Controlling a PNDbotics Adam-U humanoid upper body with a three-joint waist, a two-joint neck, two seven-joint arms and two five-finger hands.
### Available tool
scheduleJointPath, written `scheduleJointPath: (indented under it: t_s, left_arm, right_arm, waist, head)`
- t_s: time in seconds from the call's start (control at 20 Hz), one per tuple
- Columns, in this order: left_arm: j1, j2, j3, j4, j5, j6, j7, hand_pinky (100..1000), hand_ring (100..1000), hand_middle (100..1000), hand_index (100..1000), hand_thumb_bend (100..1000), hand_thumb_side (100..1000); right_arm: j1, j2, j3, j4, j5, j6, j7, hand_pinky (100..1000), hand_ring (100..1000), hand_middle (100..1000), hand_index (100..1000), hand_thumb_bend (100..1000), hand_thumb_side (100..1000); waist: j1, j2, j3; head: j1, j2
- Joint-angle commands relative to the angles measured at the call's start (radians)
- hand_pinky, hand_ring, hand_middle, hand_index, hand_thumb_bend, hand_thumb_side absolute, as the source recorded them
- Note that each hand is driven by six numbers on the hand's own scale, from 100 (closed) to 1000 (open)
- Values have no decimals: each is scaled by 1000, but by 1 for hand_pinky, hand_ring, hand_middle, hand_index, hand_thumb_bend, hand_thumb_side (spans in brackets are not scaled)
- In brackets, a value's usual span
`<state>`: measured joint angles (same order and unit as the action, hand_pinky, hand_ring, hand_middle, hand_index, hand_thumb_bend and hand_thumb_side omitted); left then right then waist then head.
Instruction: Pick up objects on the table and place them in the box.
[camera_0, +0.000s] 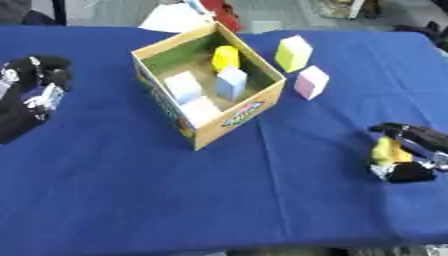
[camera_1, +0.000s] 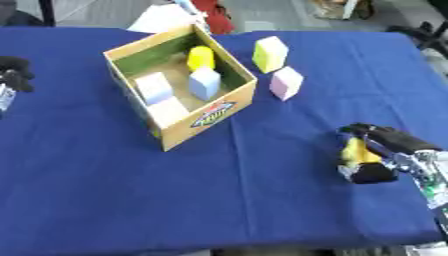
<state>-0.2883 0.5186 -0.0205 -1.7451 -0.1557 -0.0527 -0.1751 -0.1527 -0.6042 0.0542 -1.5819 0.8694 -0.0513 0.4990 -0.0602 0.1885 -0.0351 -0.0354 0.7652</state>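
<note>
Your right hand (camera_1: 382, 152) curls round a small yellow lobed piece, likely light and foam-soft, best pinched across its sides.

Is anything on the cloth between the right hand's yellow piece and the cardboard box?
Nothing visible: bare blue tablecloth lies between the right hand, curled on a yellow object, and the open cardboard box. The pink block sits further back.

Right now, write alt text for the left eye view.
The robot's right hand curls round a yellow object on a blue table, right of an open cardboard box holding four blocks. A yellow-green block and pink block stand beside it.
</note>
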Motion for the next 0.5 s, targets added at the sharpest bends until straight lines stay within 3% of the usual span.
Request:
scheduleJointPath:
  t_s: [0.05, 0.15, 0.25, 0.35, 0.4, 0.45, 0.5]
  left_arm:
    - [-5, 14, 13, -13, 0, -2, -4, 727, 603, 623, 793, 100, 667]
    - [-4, 14, 13, -13, 0, -3, -5, 728, 603, 623, 792, 100, 668]
    - [-3, 13, 13, -12, 1, -4, -6, 730, 604, 624, 793, 100, 667]
    - [-3, 13, 13, -13, 1, -5, -7, 731, 604, 624, 793, 100, 667]
    - [-2, 13, 14, -13, 1, -5, -7, 731, 604, 624, 793, 100, 667]
    - [-2, 13, 15, -12, 1, -5, -6, 731, 604, 625, 793, 100, 667]
    - [-2, 13, 15, -12, 1, -5, -6, 731, 605, 625, 793, 100, 666]
  right_arm:
    - [12, -38, -29, -30, -5, 13, -5, 855, 945, 943, 1000, 207, 600]
    - [26, -38, -35, -31, -2, 17, -2, 852, 943, 943, 1000, 203, 567]
    - [36, -37, -38, -26, 3, 18, 4, 817, 918, 937, 1000, 164, 471]
    - [44, -34, -44, -22, 7, 19, 3, 730, 852, 916, 991, 100, 290]
    - [46, -33, -48, -22, 9, 21, -4, 671, 809, 899, 983, 100, 185]
    - [47, -30, -52, -22, 8, 24, -16, 548, 717, 858, 964, 100, 100]
    - [48, -28, -56, -22, 5, 28, -32, 437, 617, 813, 930, 100, 100]
  waist:
    - [-9, -13, -3]
    - [-9, -13, -5]
    - [-9, -13, -6]
    - [-8, -14, -7]
    - [-8, -14, -7]
    - [-7, -14, -8]
    - [-7, -14, -8]
  head:
    - [6, 5]
    - [6, 5]
    - [6, 5]
    - [7, 5]
    - [7, 5]
    - [7, 5]
    - [7, 5]
